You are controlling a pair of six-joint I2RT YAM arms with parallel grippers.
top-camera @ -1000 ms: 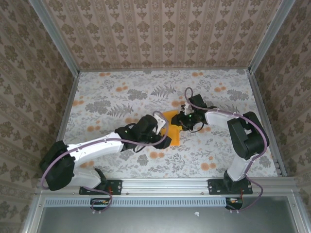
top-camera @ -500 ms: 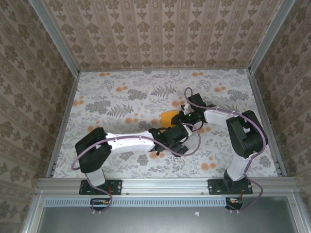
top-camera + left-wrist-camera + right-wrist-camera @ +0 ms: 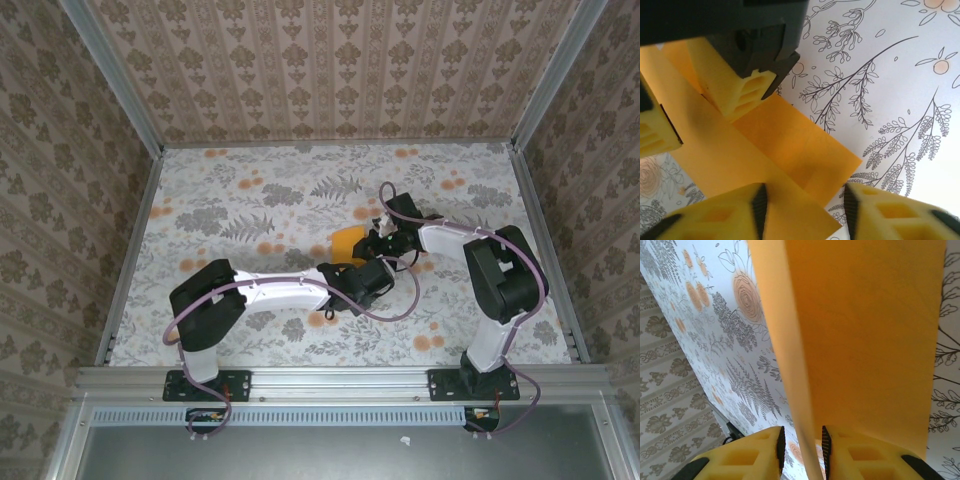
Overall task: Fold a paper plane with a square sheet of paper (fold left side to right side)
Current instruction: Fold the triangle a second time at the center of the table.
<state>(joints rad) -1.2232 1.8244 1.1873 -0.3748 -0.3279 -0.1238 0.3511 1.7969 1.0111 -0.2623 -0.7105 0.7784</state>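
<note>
The square sheet of paper (image 3: 347, 243) is bright orange and lies partly folded on the flowered cloth, with overlapping layers (image 3: 790, 145). My left gripper (image 3: 362, 278) hovers low over its near part. Its jaws (image 3: 805, 200) stand apart, with a paper corner lying flat beneath the gap. My right gripper (image 3: 383, 245) is at the sheet's right side. Its jaws (image 3: 801, 442) are narrowly apart, and a raised flap of the paper (image 3: 865, 340) runs up between them with a gap left beside it. The right gripper's fingers (image 3: 742, 92) rest on the paper just beyond mine.
The grey-white flowered cloth (image 3: 250, 200) covers the table, ringed by patterned walls (image 3: 330, 60) and a metal rail (image 3: 340, 380) along the near edge. The two arms meet closely at mid-table. Open cloth stretches to the left and back.
My left arm has swung right and nearer, so its gripper now covers the paper's near part; its jaws opened wide, then narrowed. The right gripper has barely moved.
</note>
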